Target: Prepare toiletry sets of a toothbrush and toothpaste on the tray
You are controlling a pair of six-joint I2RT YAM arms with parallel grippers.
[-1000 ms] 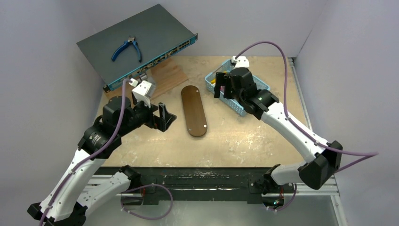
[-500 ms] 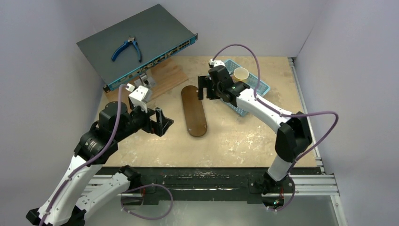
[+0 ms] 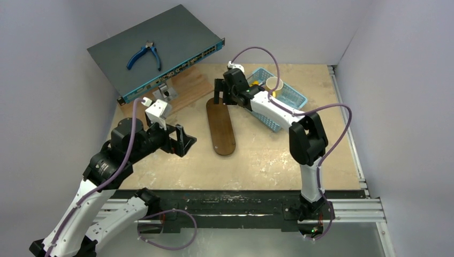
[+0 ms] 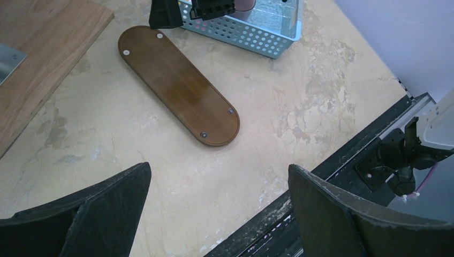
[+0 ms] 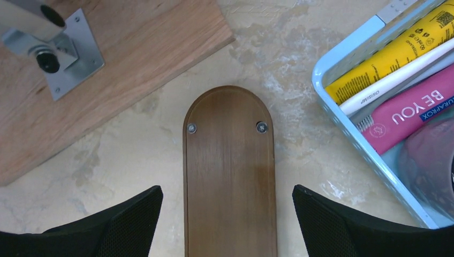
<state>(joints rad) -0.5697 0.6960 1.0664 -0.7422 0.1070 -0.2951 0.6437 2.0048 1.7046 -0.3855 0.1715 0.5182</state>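
The dark-brown oval tray [image 3: 220,126] lies bare in the middle of the table; it also shows in the left wrist view [image 4: 178,84] and the right wrist view [image 5: 230,176]. My right gripper [image 3: 221,92] hangs open and empty over the tray's far end, its jaws straddling the tray's width. A yellow toothpaste tube [image 5: 393,51], a white toothbrush [image 5: 399,75] and a magenta-pink toothpaste tube [image 5: 412,110] lie in the blue mesh basket [image 5: 348,128]. My left gripper [image 3: 182,140] is open and empty, left of the tray.
A cup [image 3: 274,84] stands in the basket [image 3: 286,99]. A wooden board [image 3: 187,85] with a metal bracket [image 5: 59,51] lies back left, under a tilted grey network switch [image 3: 155,51] carrying blue pliers [image 3: 144,55]. The table's near edge shows in the left wrist view [image 4: 342,176].
My right gripper has swung left from above the basket to over the tray's far end. The left gripper has barely shifted.
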